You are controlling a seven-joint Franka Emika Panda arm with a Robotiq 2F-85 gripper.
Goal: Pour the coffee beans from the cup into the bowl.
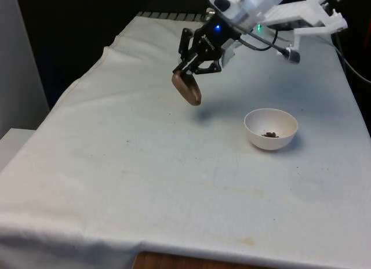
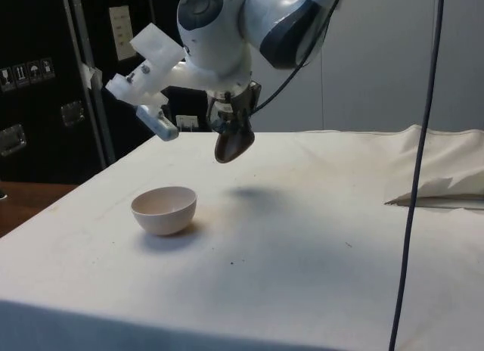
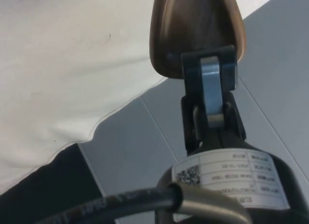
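Front view: the gripper (image 1: 186, 71) sits in the upper middle of the frame, well above the cloth, its fingers closed on a brown cup (image 1: 186, 87). The cup is tilted, hanging below and slightly toward the front view's left of the gripper body. A soft shadow lies on the white cloth (image 1: 145, 164) between the cup and the bowl.

The white bowl (image 1: 271, 128) rests on the cloth at the middle right of the frame, well apart from the cup and lower in the picture. This view looks down into the bowl: a small cluster of dark coffee beans (image 1: 269, 134) lies at the bottom.

Side view: the bowl (image 2: 164, 209) stands at lower left of centre, seen from outside its wall, so its contents are hidden here. The cup (image 2: 233, 144) hangs in the upper middle of the frame, clear of the table, with the gripper (image 2: 231, 122) clamped on it from above. Here the bowl lies to the left of the cup and nearer the camera. A black cable (image 2: 420, 169) runs down the right side of the frame.

Wrist view: one finger (image 3: 211, 86) presses flat against the cup's (image 3: 193, 26) glossy brown wall. Cloth edge and grey floor show behind. The cup's mouth and inside can be seen in this view.
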